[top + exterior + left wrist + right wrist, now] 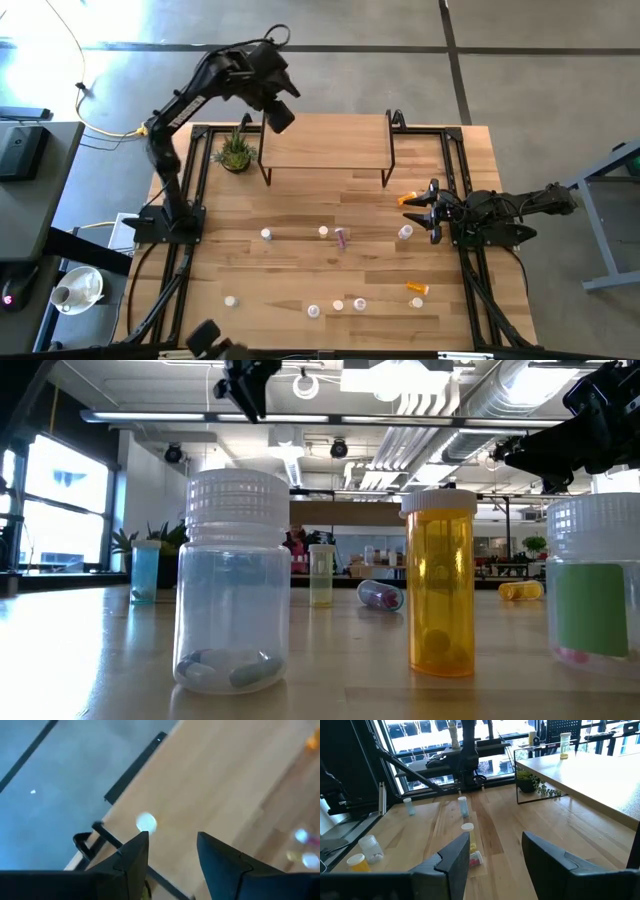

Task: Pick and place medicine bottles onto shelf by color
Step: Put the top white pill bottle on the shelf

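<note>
Tabletop (330,270): light wood, both arms mounted at its sides. Shelf (325,142) stands at the far edge, top board bare in the high view except a bottle (146,822) with a white cap at the left-hand corner, visible in the left wrist view. Small potted plant (235,152) just left of the shelf.

Left gripper (279,118) raised high over the shelf's left end, jaws open, nothing between them. Right gripper (428,208) low over the right side of the tabletop, jaws open and empty.

Bottles on the tabletop:
- orange bottle (410,198) lying on its side just beside the right gripper, white-capped bottle (405,232) just in front of it
- pinkish bottle (342,237) on its side mid-table, two upright ones left of it
- second orange bottle (417,288) lying near the front right
- a loose row of upright bottles along the front edge
</note>
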Robot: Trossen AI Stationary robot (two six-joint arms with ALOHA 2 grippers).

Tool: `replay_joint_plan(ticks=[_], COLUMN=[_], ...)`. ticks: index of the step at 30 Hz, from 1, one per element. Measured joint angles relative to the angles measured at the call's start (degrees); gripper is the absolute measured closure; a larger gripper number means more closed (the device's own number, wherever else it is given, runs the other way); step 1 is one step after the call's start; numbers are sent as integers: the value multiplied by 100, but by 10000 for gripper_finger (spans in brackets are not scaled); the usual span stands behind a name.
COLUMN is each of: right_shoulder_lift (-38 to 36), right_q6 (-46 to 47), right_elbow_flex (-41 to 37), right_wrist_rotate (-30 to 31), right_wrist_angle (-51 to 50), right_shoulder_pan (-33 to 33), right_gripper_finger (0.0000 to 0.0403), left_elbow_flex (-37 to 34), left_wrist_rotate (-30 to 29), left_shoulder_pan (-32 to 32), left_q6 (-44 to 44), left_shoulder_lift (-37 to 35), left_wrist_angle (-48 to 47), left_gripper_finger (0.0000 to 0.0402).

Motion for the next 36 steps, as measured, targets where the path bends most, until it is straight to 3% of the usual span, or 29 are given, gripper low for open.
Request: replay_joint_plan(ticks=[7, 12, 23, 29, 36], right_shoulder_lift=[0, 2, 2, 0, 2], right_q6=[0, 0, 0, 0, 0], right_elbow_flex=[0, 0, 0, 0, 0], right_wrist_rotate=[-2, -2, -2, -2, -1], right_wrist_angle=[0, -1, 0, 0, 0], right_shoulder_pan=[0, 0, 2, 2, 0], right_gripper_finger=[231, 231, 231, 231, 231], left_elbow_flex=[-2080, -3586, -5828, -7144, -8296], left_wrist_rotate=[-589, -552, -550, -552, -327], left_shoulder_pan=[-491, -724, -1048, -1300, -1624], left_q6=[-314, -322, -556, -716, -848], left_shoulder_lift=[-1356, -2465, -4431, -5167, -5503], left_wrist_angle=[591, 1545, 3424, 4736, 5686], left_gripper_finger=[248, 248, 247, 247, 248])
